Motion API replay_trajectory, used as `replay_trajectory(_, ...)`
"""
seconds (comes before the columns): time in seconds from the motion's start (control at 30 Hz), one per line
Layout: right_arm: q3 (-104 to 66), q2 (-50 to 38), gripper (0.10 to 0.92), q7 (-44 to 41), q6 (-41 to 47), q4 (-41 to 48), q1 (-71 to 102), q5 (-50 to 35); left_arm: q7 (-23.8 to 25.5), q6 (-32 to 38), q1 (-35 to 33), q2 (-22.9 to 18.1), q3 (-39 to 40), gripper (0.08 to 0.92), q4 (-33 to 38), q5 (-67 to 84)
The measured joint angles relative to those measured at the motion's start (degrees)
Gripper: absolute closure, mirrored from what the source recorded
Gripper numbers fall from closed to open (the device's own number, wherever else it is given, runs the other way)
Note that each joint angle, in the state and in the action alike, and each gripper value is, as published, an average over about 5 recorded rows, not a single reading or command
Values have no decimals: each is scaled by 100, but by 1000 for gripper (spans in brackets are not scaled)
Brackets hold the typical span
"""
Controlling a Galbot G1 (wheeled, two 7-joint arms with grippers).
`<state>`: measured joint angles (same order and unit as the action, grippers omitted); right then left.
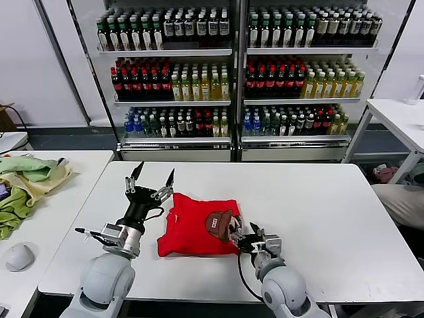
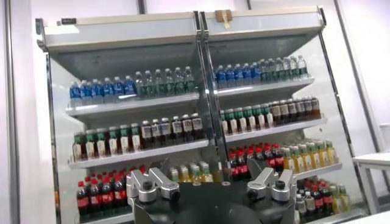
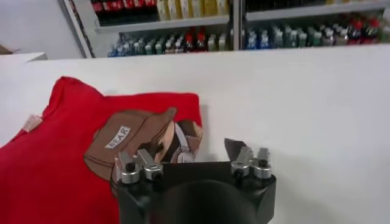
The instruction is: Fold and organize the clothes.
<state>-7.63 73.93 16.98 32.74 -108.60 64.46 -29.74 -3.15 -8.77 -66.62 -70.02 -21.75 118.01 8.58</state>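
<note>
On the counter (image 1: pixel 318 199) we see the red T-shirt (image 1: pixel 192 228) folded, print up. Left gripper (image 1: pixel 151 180) raised just beside it, jaws wide & empty. Right gripper (image 1: pixel 240 237) at shirt's print edge, jaws apart; grip unclear.

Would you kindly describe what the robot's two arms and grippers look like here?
Both arms have rounded light grey shells ending in black wrist sections. The left gripper has slim black pointed fingers on silver-and-black knuckles. The right gripper shows the same silver knuckles, with a thin black cable looping beneath its wrist.

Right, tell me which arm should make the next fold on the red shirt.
Probably the right. Its end effector sits low at the red T-shirt's right edge, beside the printed flap. The left end effector is raised off the table, open, pointing at the shelves.
</note>
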Motion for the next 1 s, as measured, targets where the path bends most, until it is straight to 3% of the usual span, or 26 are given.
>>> replay_trajectory(0.6, 124, 145, 837, 143, 33, 198, -321, -632, 62, 201, -47, 58, -65, 177, -89, -291)
replay_trajectory(1.0, -760, -584, 871, -185, 58, -396, -213, -556, -205, 687, 19, -28, 120, 177, -418, -1155)
